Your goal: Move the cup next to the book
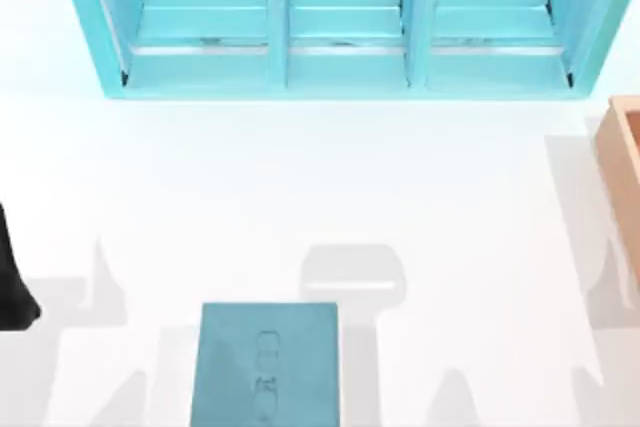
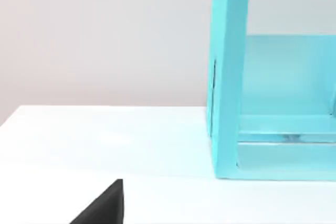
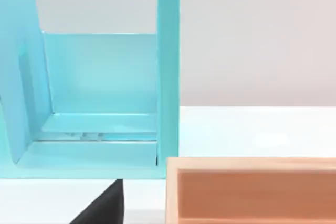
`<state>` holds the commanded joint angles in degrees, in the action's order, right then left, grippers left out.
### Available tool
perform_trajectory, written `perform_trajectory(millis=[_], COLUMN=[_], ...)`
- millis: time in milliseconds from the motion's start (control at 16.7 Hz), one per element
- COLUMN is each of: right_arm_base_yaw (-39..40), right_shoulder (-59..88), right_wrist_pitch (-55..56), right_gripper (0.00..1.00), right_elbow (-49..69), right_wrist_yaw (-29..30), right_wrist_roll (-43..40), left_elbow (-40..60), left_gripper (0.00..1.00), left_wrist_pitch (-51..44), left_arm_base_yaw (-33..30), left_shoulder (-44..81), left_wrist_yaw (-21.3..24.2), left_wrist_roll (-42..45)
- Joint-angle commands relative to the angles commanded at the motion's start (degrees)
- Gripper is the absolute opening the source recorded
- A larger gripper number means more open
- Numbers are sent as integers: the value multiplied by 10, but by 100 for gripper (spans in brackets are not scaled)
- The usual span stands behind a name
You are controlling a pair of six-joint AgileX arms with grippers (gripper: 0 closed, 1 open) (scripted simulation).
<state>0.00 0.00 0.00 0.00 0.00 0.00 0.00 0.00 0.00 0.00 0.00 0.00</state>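
Starting at the left: my left arm (image 1: 12,277) is a dark shape hanging at the left edge of the desk (image 1: 200,177), well clear of everything. I'd call it parked, out of the way so the middle stays free. A black sliver of the left gripper (image 2: 103,206) pokes into the left wrist view, but I can't tell if it's open or closed. It isn't holding anything that I can see.

Next comes the book (image 1: 268,365), lying flat at the near edge, a bit left of centre, cover up. Flat like that, it's an easy landmark to set something beside.

Just past its far right corner is a pale grey blob with a bright streak across it (image 1: 352,277). That's just a flat shadow on the white desk, not the cup.

Along the far side runs the big light-blue shelf unit (image 1: 340,22) with its three bays open to the front, well apart from the book.

At the right edge sits a wooden box (image 1: 625,157), open on top. The right gripper (image 3: 105,204) looks across it toward the shelf. It's the same story there, just a dark wedge, so I can't tell its state, and it looks idle too.
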Motion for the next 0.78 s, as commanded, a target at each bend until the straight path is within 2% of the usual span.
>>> perform_trajectory(millis=[180,360,540,780], right_arm_base_yaw=[0,0,0,0], right_shoulder=[0,0,0,0], right_wrist_pitch=[0,0,0,0], right_gripper=[100,100,100,100], right_elbow=[0,0,0,0], right_wrist_yaw=[0,0,0,0], right_wrist_roll=[0,0,0,0], left_elbow=[5,55,159,376], left_gripper=[100,100,100,100], left_wrist_pitch=[-4,-39,-107,-238], left_arm_base_yaw=[0,-3,-6,-3], left_shoulder=[5,54,157,376], left_wrist_yaw=[0,-4,-8,-12], left_wrist_roll=[5,52,142,306])
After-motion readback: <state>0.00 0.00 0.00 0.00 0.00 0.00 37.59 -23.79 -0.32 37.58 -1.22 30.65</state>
